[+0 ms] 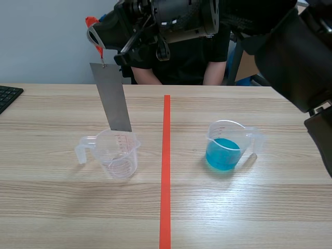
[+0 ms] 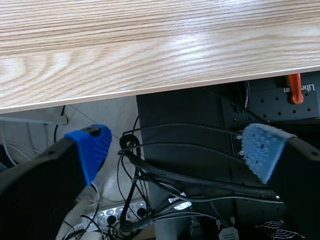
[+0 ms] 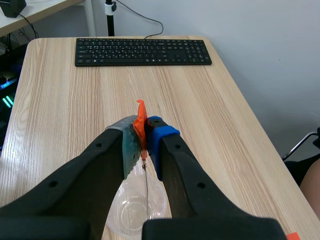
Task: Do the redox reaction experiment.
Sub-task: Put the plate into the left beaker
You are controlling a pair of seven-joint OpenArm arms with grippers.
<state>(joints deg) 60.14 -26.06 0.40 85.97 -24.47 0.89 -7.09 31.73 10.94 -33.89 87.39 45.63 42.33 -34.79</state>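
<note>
Two measuring cups are sitting on the wooden table (image 1: pixel 249 207), one on each side of the orange tape line (image 1: pixel 165 171). The empty clear cup (image 1: pixel 116 155) is standing left of the line, and the cup with blue liquid (image 1: pixel 228 148) is standing right of it, well apart.

The right arm is coming in from the right, raised high and stretching across the top past the middle. The right gripper (image 1: pixel 98 39) is hanging above the empty cup, its fingers clamped on the orange tab (image 3: pixel 141 117) at the top of a grey metal strip (image 1: pixel 115 98). The strip is dangling nearly straight down, tilted a bit, with its lower end sitting right at the mouth of the empty cup. Can't tell if it's touching the rim.

The left gripper (image 2: pixel 175 150) is hanging off the table's near edge with its blue pads (image 2: pixel 95 147) spread wide apart, gripping nothing, and cables are showing under it.

A black keyboard (image 1: pixel 8 96) is lying at the table's left edge, and a person (image 1: pixel 192 62) in black is sitting across the table.
</note>
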